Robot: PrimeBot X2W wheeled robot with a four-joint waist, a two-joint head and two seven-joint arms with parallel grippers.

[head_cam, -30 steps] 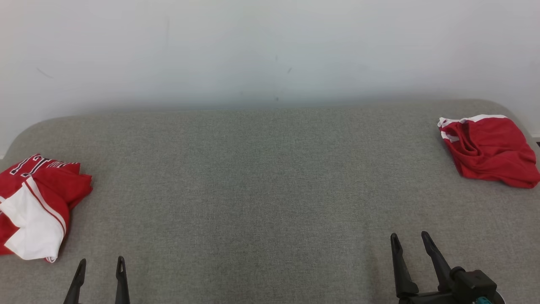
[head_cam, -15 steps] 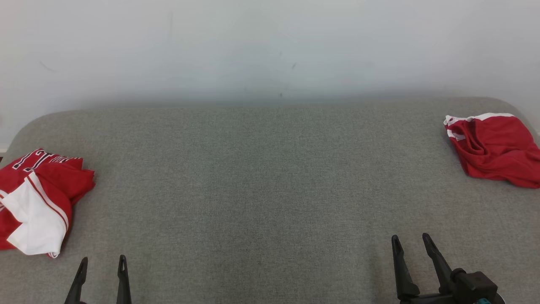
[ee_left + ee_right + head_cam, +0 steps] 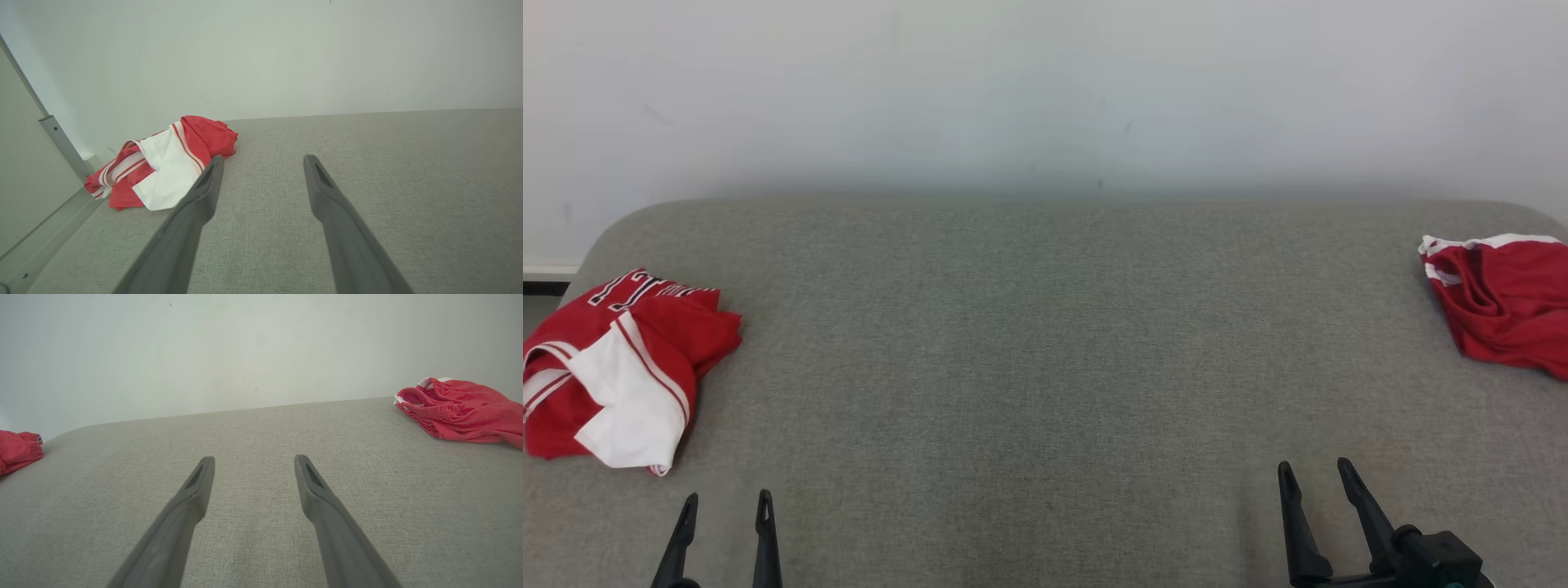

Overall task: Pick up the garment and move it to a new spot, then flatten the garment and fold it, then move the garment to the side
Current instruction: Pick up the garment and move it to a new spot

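left gripper [image 3: 727, 500] low at near left, fingers spread wide, holding nothing; right gripper [image 3: 1315, 467] at near right, same: wide apart, empty; both over bare grey padded surface [image 3: 1045, 351]; 2 garments lie on it, well apart; red-and-white garment [image 3: 621, 367] crumpled at the left edge, beyond and left of the left gripper, not touching; red garment [image 3: 1499, 306] bunched at the right edge, white trim along its far side, well clear of the right gripper; white wall [image 3: 1045, 82] behind

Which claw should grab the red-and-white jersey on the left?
Left. The open left claw is close to the jersey; the right claw, also open, is far across the grey cushion.
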